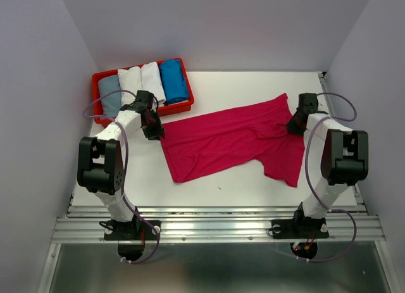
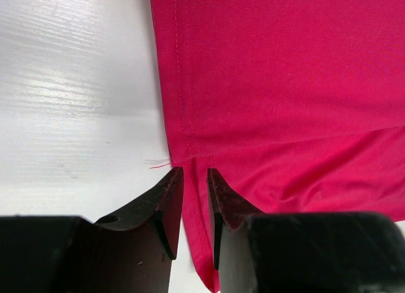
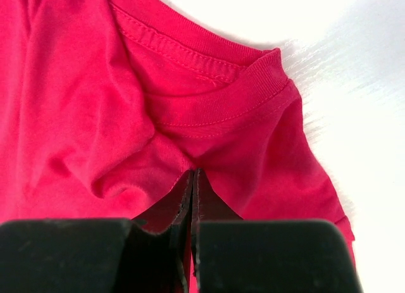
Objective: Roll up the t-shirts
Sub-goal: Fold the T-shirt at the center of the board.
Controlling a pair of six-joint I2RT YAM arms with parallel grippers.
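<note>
- The magenta t-shirt point(image 1: 228, 141) lies partly folded on the white table point(image 1: 221, 195). In the top view its long axis runs from about 8 o'clock (hem) to 2 o'clock (collar), and one sleeve hangs toward 5 o'clock.
- The left gripper point(image 2: 195, 179) is at the hem point(image 2: 180, 84) corner. Its jaws stand narrowly apart with the cloth edge running into the gap, and no pinch is visible. From this gripper the shirt body lies toward 3 to 4 o'clock in the top view.
- The right gripper point(image 3: 193, 179) is fully closed on a bunch of cloth just below the collar point(image 3: 215, 109). From this gripper the shirt body lies toward 8 to 9 o'clock in the top view.
- Each arm is at its own end of the long axis, the left nearer the hem and the right nearer the collar.
- Judgement: the left jaws must close before the shirt can be tensioned or folded along that axis.
- The red tray point(image 1: 95, 84) at 10 o'clock holds four rolled tees: grey-blue point(image 1: 110, 93), two white point(image 1: 131, 84), and blue point(image 1: 173, 80).
</note>
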